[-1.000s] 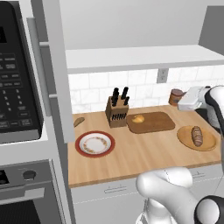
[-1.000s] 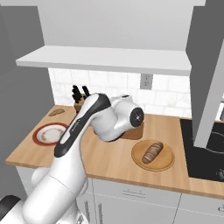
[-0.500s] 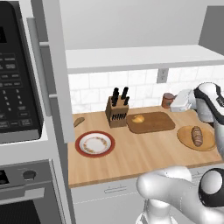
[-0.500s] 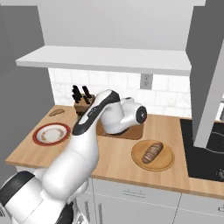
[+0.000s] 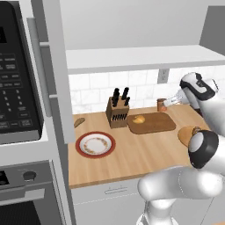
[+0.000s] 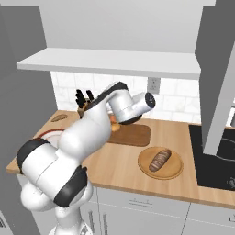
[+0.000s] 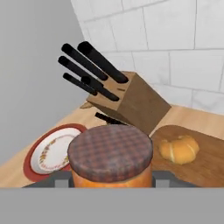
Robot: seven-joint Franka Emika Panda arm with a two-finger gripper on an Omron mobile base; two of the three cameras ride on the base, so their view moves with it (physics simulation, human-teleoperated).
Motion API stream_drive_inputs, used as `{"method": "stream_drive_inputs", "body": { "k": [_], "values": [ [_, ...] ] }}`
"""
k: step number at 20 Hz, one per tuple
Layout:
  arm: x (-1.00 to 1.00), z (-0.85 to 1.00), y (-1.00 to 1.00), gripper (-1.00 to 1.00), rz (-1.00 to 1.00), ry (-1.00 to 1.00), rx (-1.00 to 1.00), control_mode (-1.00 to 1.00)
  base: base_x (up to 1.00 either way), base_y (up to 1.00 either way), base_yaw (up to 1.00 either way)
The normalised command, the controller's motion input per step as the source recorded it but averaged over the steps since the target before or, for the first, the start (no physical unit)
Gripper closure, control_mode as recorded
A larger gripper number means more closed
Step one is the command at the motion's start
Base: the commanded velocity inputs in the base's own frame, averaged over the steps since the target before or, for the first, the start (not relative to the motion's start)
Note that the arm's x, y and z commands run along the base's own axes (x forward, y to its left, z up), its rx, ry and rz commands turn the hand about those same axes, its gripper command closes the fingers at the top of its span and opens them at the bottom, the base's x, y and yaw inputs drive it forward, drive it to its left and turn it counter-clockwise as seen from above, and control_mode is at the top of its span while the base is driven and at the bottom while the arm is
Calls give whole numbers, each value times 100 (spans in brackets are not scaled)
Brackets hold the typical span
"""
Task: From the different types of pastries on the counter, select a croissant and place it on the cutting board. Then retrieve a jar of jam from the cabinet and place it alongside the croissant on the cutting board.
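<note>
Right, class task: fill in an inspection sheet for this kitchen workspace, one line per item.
Surface: wooden counter, dry and tidy.
Job's things: croissant on the cutting board; jam jar held above the counter.
Clutter: knife block, red-rimmed plate, loaf on a wooden plate, a small pastry by the wall.
Gripper: gripper shut on the jam jar.
Cables: nothing seen.
Surroundings: tiled backsplash, shelf above, microwave at left.

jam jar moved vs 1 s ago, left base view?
Yes. The orange jam jar with plaid lid has travelled left, from near the picture's right edge toward the brown wooden cutting board.
</note>
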Motion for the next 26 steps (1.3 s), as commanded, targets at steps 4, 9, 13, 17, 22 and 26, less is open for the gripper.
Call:
{"method": "stream_drive_inputs", "body": {
  "k": [4, 9, 13, 17, 22, 26],
  "values": [
    [8, -58, -1, 100, 15, -18, -1, -100, 0, 0, 0],
    [29, -66, 0, 100, 10, -12, 0, -100, 0, 0, 0],
    [28, -29, -5, 100, 6, -15, 0, -100, 0, 0, 0],
    [29, -11, -24, 100, 1, -9, 0, -100, 0, 0, 0],
    [32, -16, -12, 100, 0, 0, 0, -100, 0, 0, 0],
    [28, -32, -9, 100, 0, 0, 0, -100, 0, 0, 0]
  ]
}}
